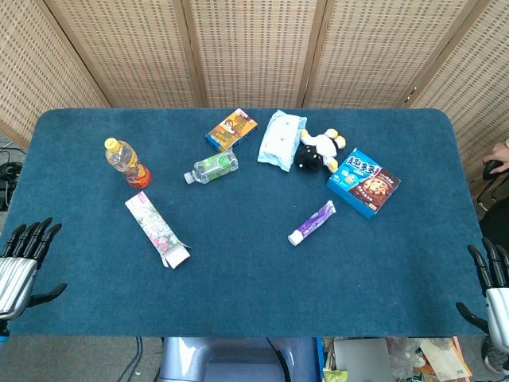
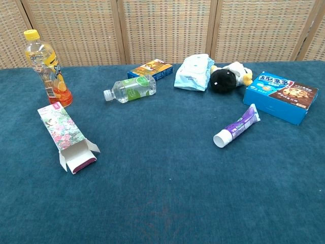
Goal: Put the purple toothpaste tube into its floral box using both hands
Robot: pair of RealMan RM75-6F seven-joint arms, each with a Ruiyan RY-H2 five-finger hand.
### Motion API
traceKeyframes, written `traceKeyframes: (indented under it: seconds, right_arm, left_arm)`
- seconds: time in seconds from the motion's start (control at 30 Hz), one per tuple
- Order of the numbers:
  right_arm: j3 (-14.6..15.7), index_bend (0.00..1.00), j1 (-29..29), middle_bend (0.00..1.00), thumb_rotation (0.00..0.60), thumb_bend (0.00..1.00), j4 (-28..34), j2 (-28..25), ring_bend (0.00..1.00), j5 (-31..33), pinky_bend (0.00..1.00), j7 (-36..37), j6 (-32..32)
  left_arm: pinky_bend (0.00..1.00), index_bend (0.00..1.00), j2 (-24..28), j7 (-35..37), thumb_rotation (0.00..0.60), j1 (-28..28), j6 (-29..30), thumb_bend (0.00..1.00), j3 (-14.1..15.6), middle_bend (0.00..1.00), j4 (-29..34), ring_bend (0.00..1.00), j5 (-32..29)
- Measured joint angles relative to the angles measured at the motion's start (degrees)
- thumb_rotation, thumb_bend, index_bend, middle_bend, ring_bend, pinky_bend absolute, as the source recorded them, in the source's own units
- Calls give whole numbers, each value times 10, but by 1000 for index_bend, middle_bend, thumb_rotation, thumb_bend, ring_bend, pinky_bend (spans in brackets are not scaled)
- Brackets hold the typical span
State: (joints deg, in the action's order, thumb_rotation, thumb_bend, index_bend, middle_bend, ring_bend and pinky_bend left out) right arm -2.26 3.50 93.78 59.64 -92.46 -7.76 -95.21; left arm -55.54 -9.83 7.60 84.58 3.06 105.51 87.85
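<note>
The purple toothpaste tube (image 1: 312,223) (image 2: 237,127) lies on the blue table right of centre, white cap toward the near side. The floral box (image 1: 156,230) (image 2: 65,135) lies flat at the left, its open flaps facing the near edge. My left hand (image 1: 22,256) hangs off the table's left near corner, fingers apart and holding nothing. My right hand (image 1: 493,285) sits off the right near corner, fingers spread and empty. Both hands are far from tube and box. Neither hand shows in the chest view.
An orange drink bottle (image 1: 127,163) stands behind the box. A clear water bottle (image 1: 213,167), a small snack box (image 1: 231,129), a wipes pack (image 1: 281,138), a plush toy (image 1: 319,151) and a blue cookie box (image 1: 363,182) lie across the far half.
</note>
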Motion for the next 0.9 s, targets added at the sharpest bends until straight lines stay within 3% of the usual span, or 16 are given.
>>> traceKeyframes:
  seconds: [0.4,0.57,0.77,0.9]
  right_arm:
    - [-8,0,-39,0,600,0,-13,4,0,-18,0,13,37]
    - [-17,5,-100,8,600,0,-18,0,0,-45,0,24,101]
    - [-30,101,-206,105,600,0,-40,14,1,-76,1,54,213]
    - [-39,178,-282,163,600,41,-80,48,34,-82,65,76,296]
  left_arm:
    - [0,0,-4,2,600,4,-15,198,-17,0,-3,0,-17]
    - [0,0,-5,6,600,8,-23,198,-27,0,-4,0,-32]
    - [0,0,-6,9,600,14,-36,199,-41,0,-7,0,-57]
    - [0,0,-6,12,600,20,-47,198,-50,0,-9,0,-78]
